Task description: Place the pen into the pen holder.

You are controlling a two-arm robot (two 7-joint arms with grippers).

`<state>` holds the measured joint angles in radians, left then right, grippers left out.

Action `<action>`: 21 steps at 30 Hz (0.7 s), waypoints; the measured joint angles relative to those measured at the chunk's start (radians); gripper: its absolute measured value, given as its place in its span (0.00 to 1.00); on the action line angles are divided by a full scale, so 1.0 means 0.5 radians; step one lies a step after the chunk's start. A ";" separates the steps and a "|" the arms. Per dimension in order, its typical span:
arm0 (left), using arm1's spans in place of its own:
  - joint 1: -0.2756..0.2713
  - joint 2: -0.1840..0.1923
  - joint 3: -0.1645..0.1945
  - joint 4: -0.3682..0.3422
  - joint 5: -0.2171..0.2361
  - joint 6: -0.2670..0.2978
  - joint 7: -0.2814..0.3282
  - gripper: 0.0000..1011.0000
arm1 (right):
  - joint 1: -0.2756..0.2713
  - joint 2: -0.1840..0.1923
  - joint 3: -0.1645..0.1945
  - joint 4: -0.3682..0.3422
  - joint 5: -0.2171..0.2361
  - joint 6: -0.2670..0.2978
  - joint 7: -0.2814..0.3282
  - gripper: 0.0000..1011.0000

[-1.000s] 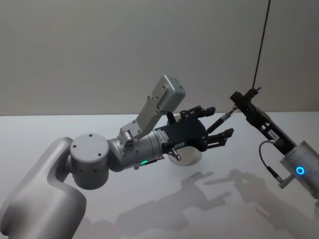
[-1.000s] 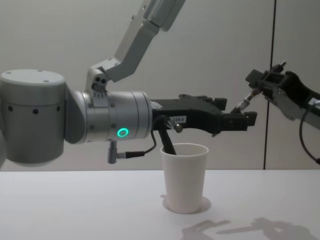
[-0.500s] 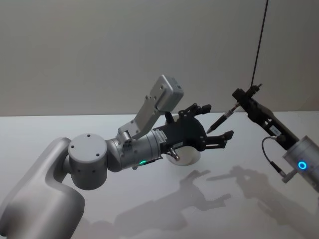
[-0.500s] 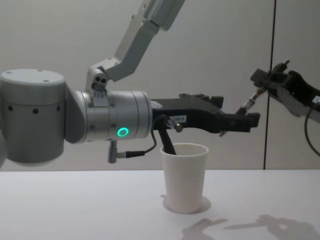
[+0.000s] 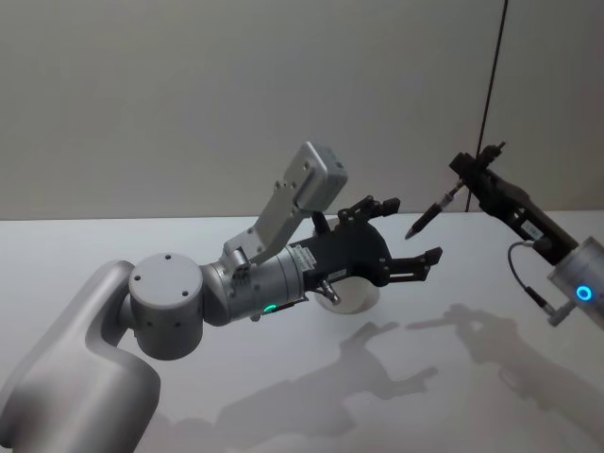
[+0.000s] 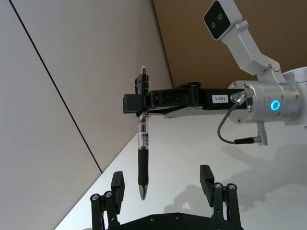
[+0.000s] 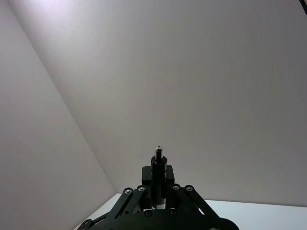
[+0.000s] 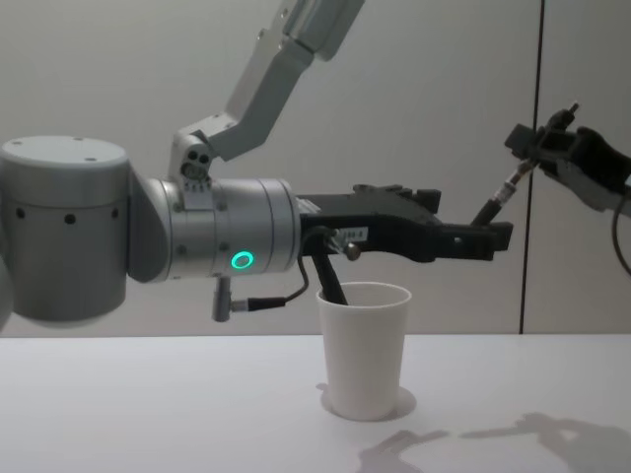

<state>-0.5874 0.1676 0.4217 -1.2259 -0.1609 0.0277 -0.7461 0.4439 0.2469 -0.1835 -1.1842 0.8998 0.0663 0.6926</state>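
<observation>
Two tools face each other above your white tabletop (image 8: 148, 414): the right tool (image 5: 464, 175), upper right of the head view, grips the black-and-clear pen (image 5: 432, 211) near its cap, tip angled down toward the left tool (image 6: 163, 184), whose fingers are spread as if to receive it above the white paper-cup pen holder (image 8: 364, 350) at centre.

I see a smooth white tabletop (image 8: 148, 414) carrying soft shadows at my 5 o'clock, and behind it a plain grey wall (image 5: 189, 94) split by a thin dark vertical seam (image 8: 540, 59) at 2 o'clock.

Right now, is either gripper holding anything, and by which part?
The right gripper holds the pen near its clip end, tip hanging free. The left gripper is open and holds nothing.
</observation>
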 joint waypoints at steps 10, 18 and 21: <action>0.000 0.000 0.000 0.000 0.000 0.000 0.000 0.99 | 0.115 0.003 0.008 0.121 -0.085 0.002 0.075 0.13; 0.000 0.000 0.000 0.000 0.000 0.000 0.000 0.99 | 0.212 -0.005 0.003 0.246 -0.153 0.002 0.155 0.13; 0.000 0.000 0.000 0.000 0.000 0.000 0.000 0.99 | 0.260 -0.011 -0.002 0.312 -0.183 -0.002 0.194 0.13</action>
<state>-0.5873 0.1677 0.4216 -1.2258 -0.1608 0.0278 -0.7461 0.5737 0.2414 -0.1843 -1.0280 0.8081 0.0655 0.7895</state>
